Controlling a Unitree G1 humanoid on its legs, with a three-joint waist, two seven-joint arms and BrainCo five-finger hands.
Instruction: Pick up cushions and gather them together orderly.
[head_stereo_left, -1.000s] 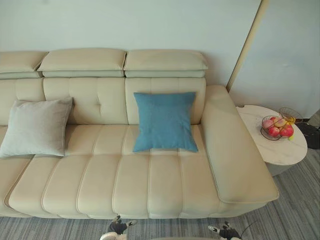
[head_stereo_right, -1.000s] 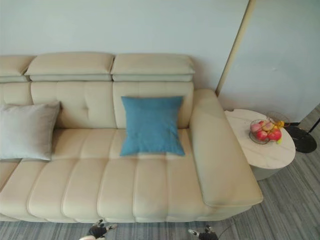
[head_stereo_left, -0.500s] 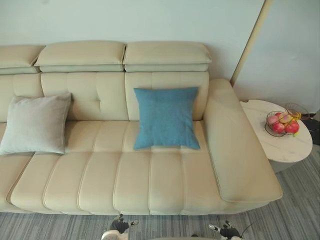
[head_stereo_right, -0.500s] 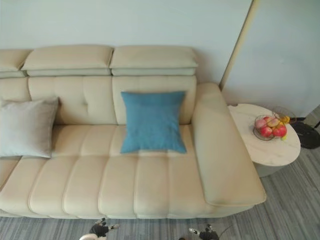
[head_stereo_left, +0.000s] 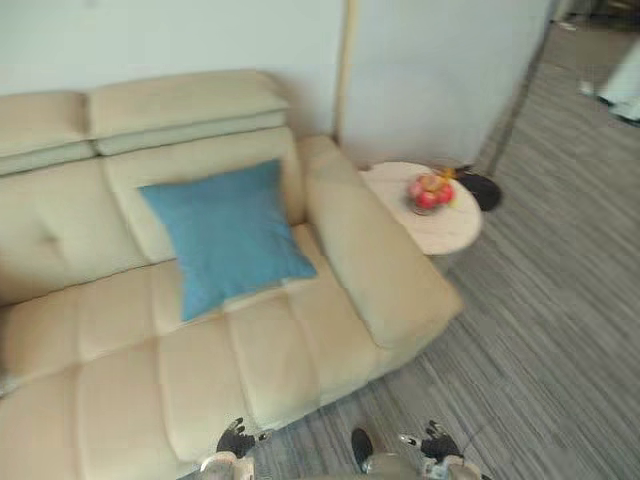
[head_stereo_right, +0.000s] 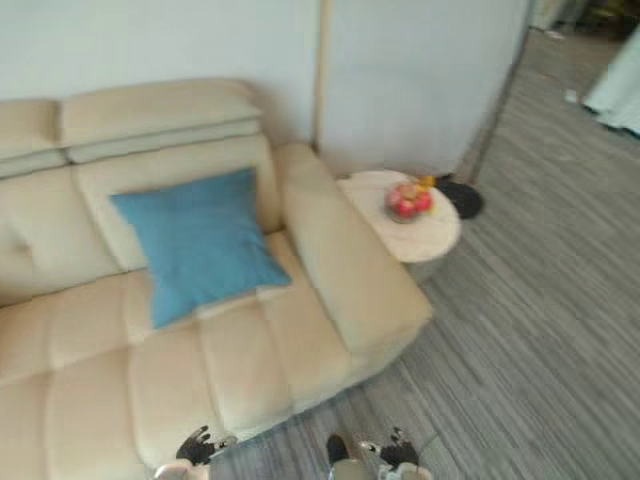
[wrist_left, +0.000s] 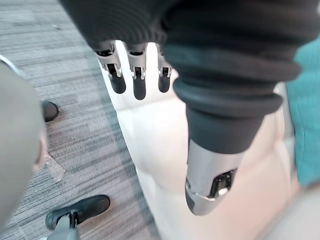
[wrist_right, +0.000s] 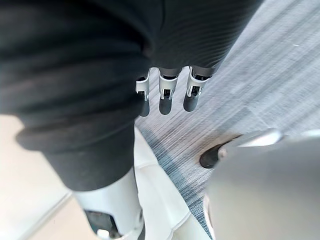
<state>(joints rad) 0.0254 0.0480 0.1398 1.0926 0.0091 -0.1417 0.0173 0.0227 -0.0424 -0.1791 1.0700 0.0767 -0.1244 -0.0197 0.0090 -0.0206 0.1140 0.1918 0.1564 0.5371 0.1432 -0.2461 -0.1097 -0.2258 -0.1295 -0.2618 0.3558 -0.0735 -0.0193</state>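
- The blue cushion (head_stereo_left: 225, 235) leans at the back of the sofa (head_stereo_left: 330, 330), near its right end, with nothing touching it.
- I judge you should face it squarely first. Then reach with both arms and take it by opposite edges so it lifts flat.
- Your left robot hand (wrist_left: 138, 80) hangs by the sofa's front edge, fingers straight, thumb apart, holding nothing.
- Your right robot hand (wrist_right: 165, 97) hangs over the floor (head_stereo_left: 540, 330), likewise spread and empty.

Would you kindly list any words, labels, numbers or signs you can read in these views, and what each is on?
None: no readable text on the sofa, blue cushion, side table, fruit bowl, left hand or right hand.
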